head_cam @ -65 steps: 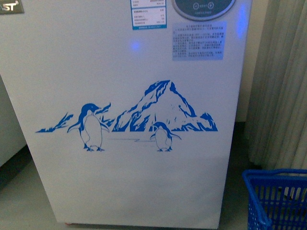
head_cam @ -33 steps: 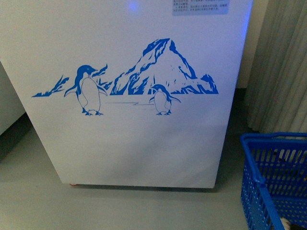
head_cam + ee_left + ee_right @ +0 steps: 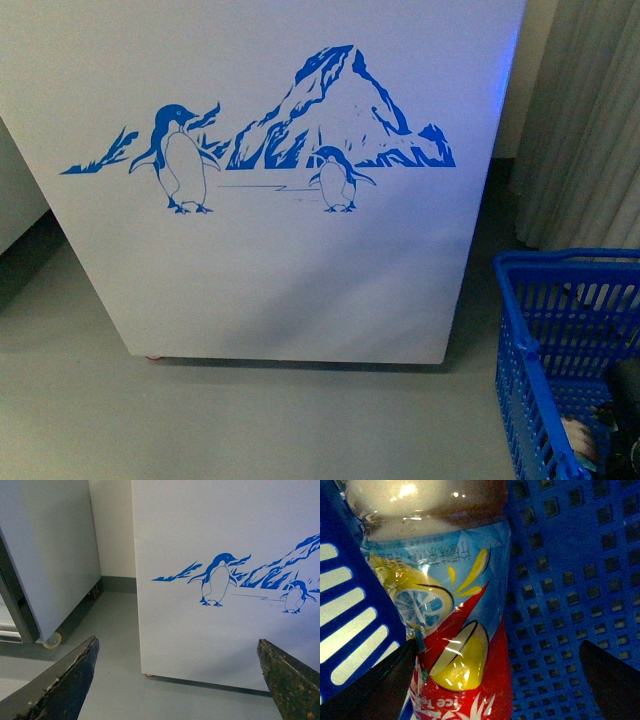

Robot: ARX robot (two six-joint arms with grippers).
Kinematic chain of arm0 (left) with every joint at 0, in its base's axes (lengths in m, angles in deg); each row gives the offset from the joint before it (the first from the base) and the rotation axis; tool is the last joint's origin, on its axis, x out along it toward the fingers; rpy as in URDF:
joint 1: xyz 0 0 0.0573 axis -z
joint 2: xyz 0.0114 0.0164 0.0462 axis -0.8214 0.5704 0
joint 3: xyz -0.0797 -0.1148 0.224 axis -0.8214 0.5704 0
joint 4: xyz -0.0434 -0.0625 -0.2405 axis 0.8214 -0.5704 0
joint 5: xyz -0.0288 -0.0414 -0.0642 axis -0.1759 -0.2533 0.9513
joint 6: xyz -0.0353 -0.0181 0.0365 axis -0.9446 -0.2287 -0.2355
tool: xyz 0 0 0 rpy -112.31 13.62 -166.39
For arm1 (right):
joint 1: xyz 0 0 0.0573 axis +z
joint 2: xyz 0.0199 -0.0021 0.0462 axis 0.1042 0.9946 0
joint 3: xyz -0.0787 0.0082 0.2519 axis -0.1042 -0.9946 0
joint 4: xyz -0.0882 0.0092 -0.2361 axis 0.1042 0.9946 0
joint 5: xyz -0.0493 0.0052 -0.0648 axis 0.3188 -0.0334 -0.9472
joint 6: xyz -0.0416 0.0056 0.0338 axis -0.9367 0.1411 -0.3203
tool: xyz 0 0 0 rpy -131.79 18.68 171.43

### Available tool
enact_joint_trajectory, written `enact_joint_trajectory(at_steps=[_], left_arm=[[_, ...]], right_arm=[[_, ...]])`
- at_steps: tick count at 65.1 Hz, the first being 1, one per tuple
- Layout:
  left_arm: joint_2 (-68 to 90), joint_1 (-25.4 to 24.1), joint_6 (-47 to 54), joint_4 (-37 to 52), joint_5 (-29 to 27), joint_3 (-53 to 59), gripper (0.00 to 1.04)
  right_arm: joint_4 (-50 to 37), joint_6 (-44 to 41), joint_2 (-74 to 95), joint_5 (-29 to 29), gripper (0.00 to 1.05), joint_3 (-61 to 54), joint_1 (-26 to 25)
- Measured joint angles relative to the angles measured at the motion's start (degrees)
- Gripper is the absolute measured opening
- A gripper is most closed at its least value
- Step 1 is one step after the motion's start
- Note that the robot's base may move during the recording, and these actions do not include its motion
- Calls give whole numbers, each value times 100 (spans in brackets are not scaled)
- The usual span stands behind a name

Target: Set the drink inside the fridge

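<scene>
The fridge [image 3: 280,280] fills the front view: a white front with a blue penguin-and-mountain decal; its lid is out of view. It also shows in the left wrist view [image 3: 225,630]. The drink [image 3: 455,630], a bottle with a red, blue and yellow lemon label, lies in the blue basket [image 3: 560,580]. My right gripper [image 3: 497,680] is open inside the basket, with the bottle between its fingers, close to one of them. My left gripper [image 3: 177,680] is open and empty above the grey floor, facing the fridge's lower front.
The blue basket [image 3: 525,330] stands on the floor right of the fridge, with something dark in it. Grey curtains [image 3: 590,120] hang behind it. A tall grey-white cabinet [image 3: 50,560] stands left of the fridge. Grey floor [image 3: 250,420] lies in front.
The front view has tilted downward: the decal has risen in frame, the display and labels have left at the top, and more floor and basket show.
</scene>
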Motion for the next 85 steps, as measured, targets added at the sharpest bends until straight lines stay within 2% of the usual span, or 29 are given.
enact_joint_trajectory(at_steps=[10, 19, 22, 29, 34, 46, 53, 69, 77, 85], left_arm=[[0, 0, -2, 0, 0, 0, 97], [0, 0, 0, 0, 0, 0, 97], [0, 0, 0, 0, 0, 0, 97], [0, 0, 0, 0, 0, 0, 97], [0, 0, 0, 0, 0, 0, 97], [0, 0, 0, 0, 0, 0, 97], [0, 0, 0, 0, 0, 0, 97], [0, 0, 0, 0, 0, 0, 97], [0, 0, 0, 0, 0, 0, 97], [0, 0, 0, 0, 0, 0, 97]], right_arm=[[39, -227, 195, -131, 96, 149, 50], [76, -619, 358, -411, 72, -79, -15], [74, -691, 350, -400, 68, -136, -61], [-26, -922, 116, -402, 51, -667, -297], [-144, -1060, -341, -382, 46, -1104, -455], [-640, -1519, -2131, -485, 42, -2024, -614], [-660, -1593, -3370, -149, 42, -2374, -601], [-275, -1449, -6911, 833, 41, -2741, -328], [155, -1438, -8485, 968, 41, -2677, -138], [887, -1648, -10203, 807, 41, -2636, 365]])
